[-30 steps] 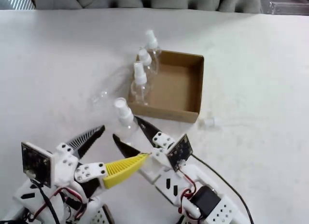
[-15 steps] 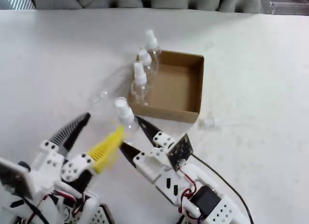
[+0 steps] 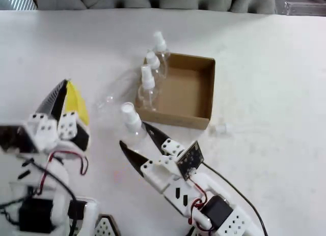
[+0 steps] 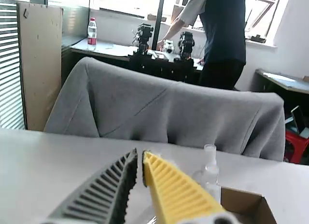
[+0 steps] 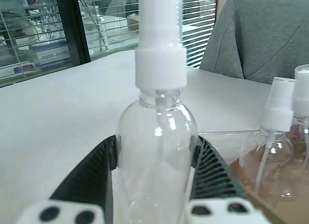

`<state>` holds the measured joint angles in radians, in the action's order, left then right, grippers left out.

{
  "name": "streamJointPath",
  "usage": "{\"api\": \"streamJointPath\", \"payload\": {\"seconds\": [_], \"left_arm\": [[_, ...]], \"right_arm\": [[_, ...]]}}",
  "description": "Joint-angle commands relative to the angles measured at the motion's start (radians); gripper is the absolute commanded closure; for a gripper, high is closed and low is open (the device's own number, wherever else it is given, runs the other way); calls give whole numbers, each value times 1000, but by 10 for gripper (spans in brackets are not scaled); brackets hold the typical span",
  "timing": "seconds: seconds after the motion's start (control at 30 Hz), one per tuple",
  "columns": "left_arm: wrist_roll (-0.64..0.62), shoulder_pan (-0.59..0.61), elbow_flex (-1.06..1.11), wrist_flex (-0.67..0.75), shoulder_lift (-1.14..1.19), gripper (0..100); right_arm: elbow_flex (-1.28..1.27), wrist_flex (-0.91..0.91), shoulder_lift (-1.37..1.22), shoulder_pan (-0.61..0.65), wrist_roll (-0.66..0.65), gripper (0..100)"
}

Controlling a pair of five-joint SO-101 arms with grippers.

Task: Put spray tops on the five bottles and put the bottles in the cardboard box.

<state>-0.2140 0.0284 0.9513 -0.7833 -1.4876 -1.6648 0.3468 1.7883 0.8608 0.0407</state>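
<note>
Right gripper (image 5: 154, 142): black fingers clamp the clear plastic bottle (image 5: 155, 118) with white spray top (image 5: 160, 64).
Left gripper (image 4: 139, 156): grey and yellow fingers pressed together, empty.

A wide white table (image 3: 265, 68) stands by a soft grey chair (image 4: 159, 113). Behind them, bright windows with slatted blinds (image 5: 200, 26) let daylight in.

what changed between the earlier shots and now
The left gripper swung out to the left, away from the capped bottle, and its fingers closed together, empty. The right gripper kept its hold on that bottle. The cardboard box and the three bottles at its left wall stayed put.
</note>
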Motion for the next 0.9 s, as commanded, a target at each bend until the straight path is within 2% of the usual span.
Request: {"api": "streamJointPath", "payload": {"seconds": [0.0,0.2,0.5,0.67,0.87], "left_arm": [[-3,-2,-21,52,93,980],[-2,-54,-29,54,179,980],[-5,-229,-23,41,199,980],[-5,-306,-29,-80,197,980],[0,-314,-29,-124,197,980]], "right_arm": [[0,-28,10,-4,3,984],[0,-28,12,-2,3,984],[0,-28,12,-2,3,984],[0,-28,12,-2,3,984],[0,-28,12,-2,3,984]]}}
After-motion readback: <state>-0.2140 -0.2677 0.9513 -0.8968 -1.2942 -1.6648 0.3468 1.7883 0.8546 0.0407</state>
